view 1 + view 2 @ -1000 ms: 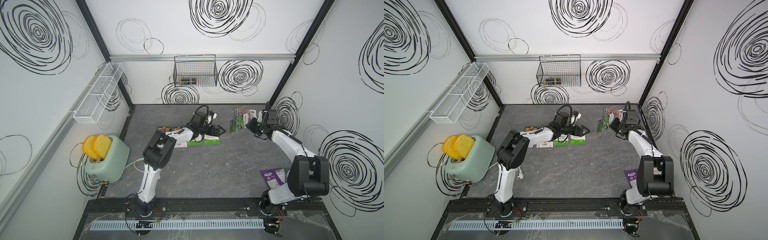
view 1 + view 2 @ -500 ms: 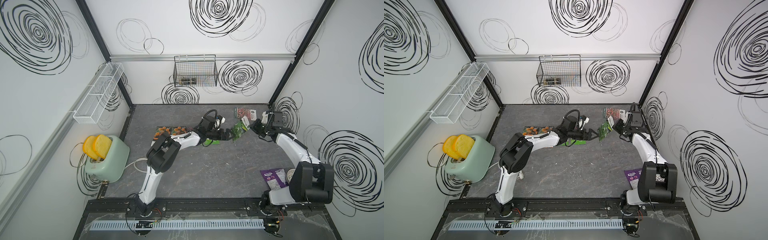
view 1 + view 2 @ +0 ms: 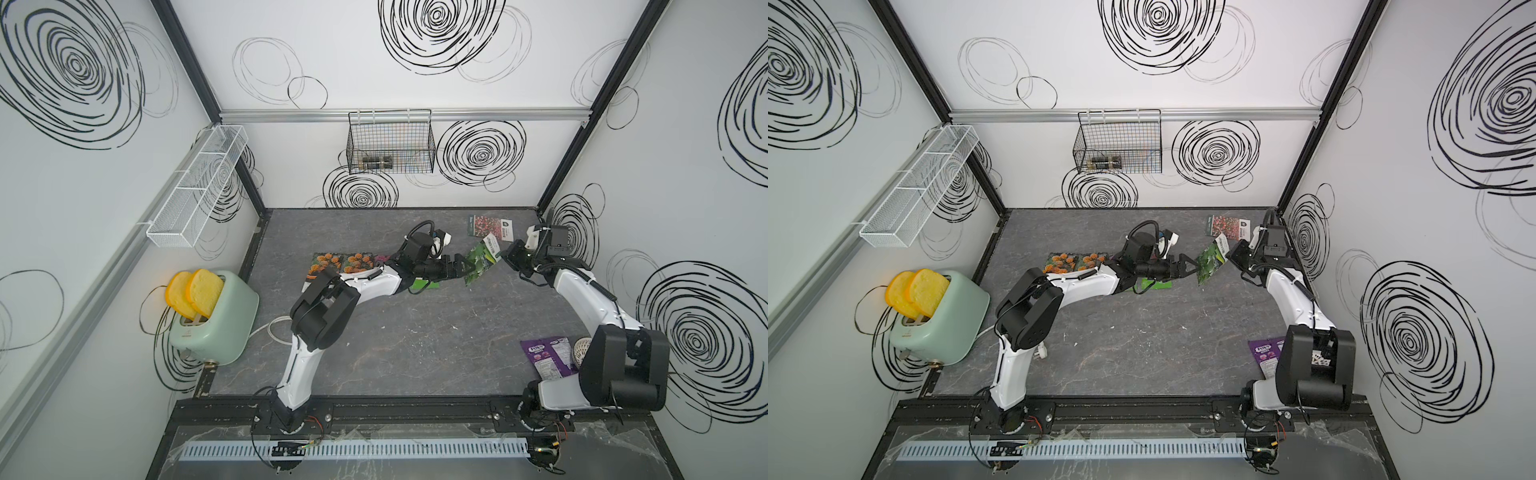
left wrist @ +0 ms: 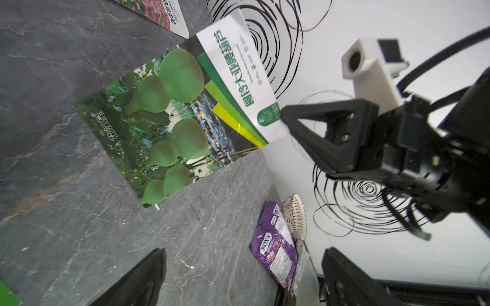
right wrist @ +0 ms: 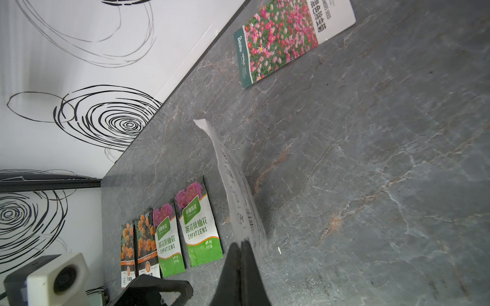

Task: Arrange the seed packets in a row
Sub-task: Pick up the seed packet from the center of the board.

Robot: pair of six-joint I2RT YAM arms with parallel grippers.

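1. Left wrist view: the right gripper (image 4: 285, 116) pinches the white corner of the green-fruit packet (image 4: 169, 124), holding it tilted clear of the table (image 4: 53, 159).
2. In a top view, the left gripper (image 3: 463, 268) is spread wide at that packet's lower edge; whether it touches the packet is hard to tell.
3. Right wrist view: two orange-flower packets (image 5: 145, 238) and two green-white packets (image 5: 200, 227) lie side by side in a row. The red-pink flower packet (image 5: 281, 39) lies well apart from them, near the wall.

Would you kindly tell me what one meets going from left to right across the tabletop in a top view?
Toaster, orange-flower packets, green-fruit packet held up by the right gripper, purple snack pouch.
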